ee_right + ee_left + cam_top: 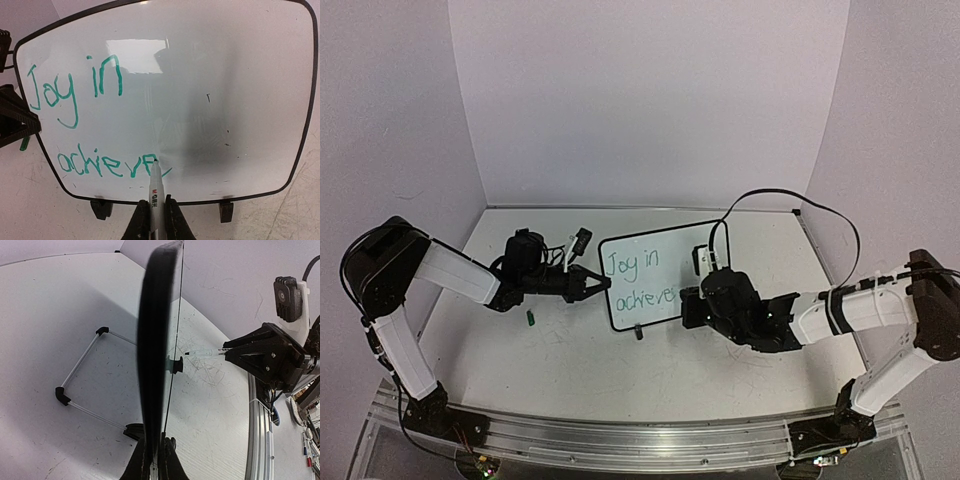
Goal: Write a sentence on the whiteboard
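- The right gripper (155, 204) is closed tight on a marker (154, 184). One finger is on each side of it.
- The marker sticks out in front of the fingers. Its dark tip touches the whiteboard (200, 75) low down, near the middle.
- The tip sits at the end of the sentence (75, 95). The letters are thin and green.
- The top line says "Joy in". The bottom line says "achieve", with one more short stroke at the tip.
- The left gripper (156, 452) is closed on the left edge of the whiteboard. It pinches the black rim between its fingers.
- The whiteboard stands up near the middle of the table (570, 370), between the two arms. Its written side faces the right gripper.
- Two small black clip feet (101, 209) hold the bottom edge of the board, one near each corner.
- A thin wire stand (80, 365) with black corners lies on the table behind the board.
- A small green piece (531, 318) lies on the table near the left arm, apart from the board. I cannot tell what it is.
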Tool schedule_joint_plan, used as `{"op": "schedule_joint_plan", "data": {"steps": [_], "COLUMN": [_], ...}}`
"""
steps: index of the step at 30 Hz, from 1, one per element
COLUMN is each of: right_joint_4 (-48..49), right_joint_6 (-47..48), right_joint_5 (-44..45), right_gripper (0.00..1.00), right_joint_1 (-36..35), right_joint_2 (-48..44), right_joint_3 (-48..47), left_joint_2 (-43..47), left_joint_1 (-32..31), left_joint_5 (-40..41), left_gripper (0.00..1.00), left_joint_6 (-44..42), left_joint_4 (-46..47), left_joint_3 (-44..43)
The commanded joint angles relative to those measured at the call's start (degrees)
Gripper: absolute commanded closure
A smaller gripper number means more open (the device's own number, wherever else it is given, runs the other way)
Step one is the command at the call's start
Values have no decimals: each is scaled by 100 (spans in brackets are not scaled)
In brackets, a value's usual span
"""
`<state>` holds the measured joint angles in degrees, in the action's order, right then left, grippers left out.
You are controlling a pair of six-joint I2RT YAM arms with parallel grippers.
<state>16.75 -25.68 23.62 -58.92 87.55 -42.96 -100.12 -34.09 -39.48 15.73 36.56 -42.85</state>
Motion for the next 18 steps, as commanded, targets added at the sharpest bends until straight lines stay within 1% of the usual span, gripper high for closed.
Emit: {"op": "schedule_joint_plan", "data": {"steps": [1,6,11,18], "right_joint_4": [256,285,262,-60], "right_joint_6": [262,293,170,87], "right_joint_5": [23,103,150,240], "right_gripper": [100,100,100,100], "right_joint_1": [-22,-21,-22,-19], "right_joint_2": [-162,-227,-195,13], "right_joint_3": [16,51,52,-146], "left_joint_2": [159,263,274,347], "left_joint_1": [-46,-46,-46,-47], "left_joint_5": [277,503,529,588], "left_gripper": [100,100,100,100], "left_joint_6": [-224,-228,-228,-263], "left_joint_4": [-143,-142,-148,-148], "left_joint_3": [-118,-58,-57,-29]}}
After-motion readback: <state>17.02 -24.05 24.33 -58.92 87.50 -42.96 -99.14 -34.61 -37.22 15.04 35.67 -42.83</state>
